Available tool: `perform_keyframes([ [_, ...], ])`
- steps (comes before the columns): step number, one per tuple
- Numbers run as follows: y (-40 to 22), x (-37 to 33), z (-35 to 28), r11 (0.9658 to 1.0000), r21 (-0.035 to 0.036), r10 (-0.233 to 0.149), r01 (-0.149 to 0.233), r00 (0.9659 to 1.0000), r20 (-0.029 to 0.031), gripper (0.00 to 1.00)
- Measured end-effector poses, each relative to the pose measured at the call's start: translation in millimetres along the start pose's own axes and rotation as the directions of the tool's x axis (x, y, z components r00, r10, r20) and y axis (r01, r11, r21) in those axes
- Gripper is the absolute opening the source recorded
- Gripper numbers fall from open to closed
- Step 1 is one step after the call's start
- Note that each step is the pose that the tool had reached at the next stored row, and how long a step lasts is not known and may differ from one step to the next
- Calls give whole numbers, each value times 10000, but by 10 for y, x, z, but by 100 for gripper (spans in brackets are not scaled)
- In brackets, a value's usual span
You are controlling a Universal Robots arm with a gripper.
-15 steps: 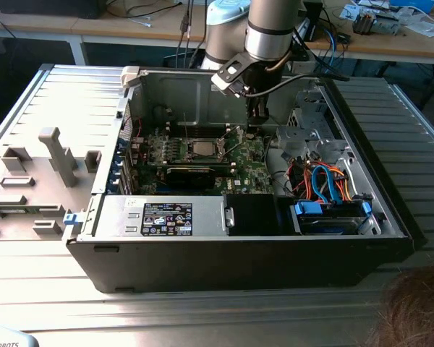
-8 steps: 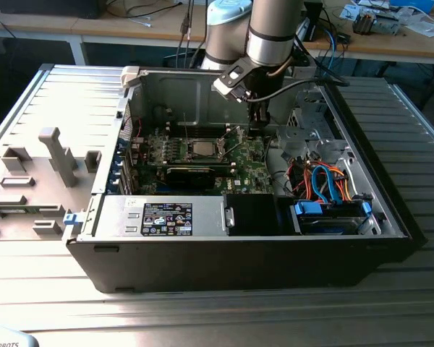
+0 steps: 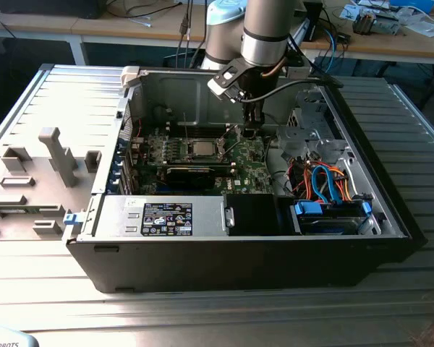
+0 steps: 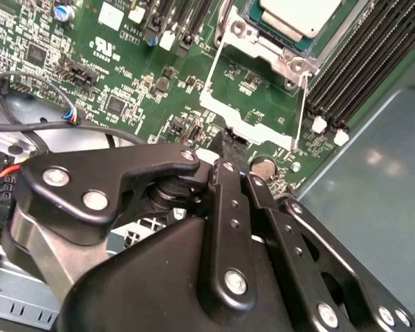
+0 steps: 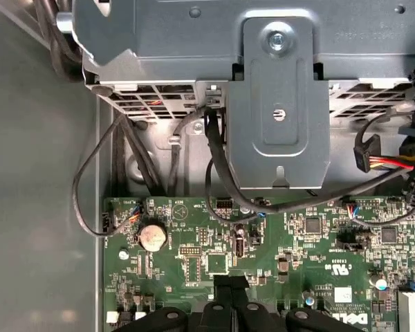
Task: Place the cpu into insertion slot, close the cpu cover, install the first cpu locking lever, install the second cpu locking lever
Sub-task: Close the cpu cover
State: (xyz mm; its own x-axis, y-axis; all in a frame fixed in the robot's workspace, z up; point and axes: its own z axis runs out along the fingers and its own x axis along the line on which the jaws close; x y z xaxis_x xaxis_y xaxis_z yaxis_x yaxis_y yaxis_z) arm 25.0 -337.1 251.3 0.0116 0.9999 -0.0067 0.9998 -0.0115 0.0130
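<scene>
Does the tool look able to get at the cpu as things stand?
Probably yes. The tool hangs low over the board beside the cpu, inside the open case, with only the open cpu cover standing between them.

So in the second wrist view the cpu [image 4: 297, 17] runs off the picture's edge and only the lower part shows. The metal frame [image 4: 270, 54] around the cpu gets chopped the same way, so no telling if it sits flat all the way round. In the exterior view the insertion slot [image 3: 202, 138] around the cpu is way too small to judge whether anything there is latched, and the gripper [image 3: 252, 132], closed up just beside the cpu, hides the patch of green circuit board [image 3: 249, 163] under its tips.
</scene>
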Motion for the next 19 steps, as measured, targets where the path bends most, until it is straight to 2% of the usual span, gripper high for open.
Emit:
perform_keyframes([
  [5,-12,0,0,10000,0,2,-2,10000,0,11],
  [9,-103,-1,-1,10000,0,1,-1,10000,-1,11],
  [19,-228,-3,9,10000,0,0,0,10000,1,11],
])
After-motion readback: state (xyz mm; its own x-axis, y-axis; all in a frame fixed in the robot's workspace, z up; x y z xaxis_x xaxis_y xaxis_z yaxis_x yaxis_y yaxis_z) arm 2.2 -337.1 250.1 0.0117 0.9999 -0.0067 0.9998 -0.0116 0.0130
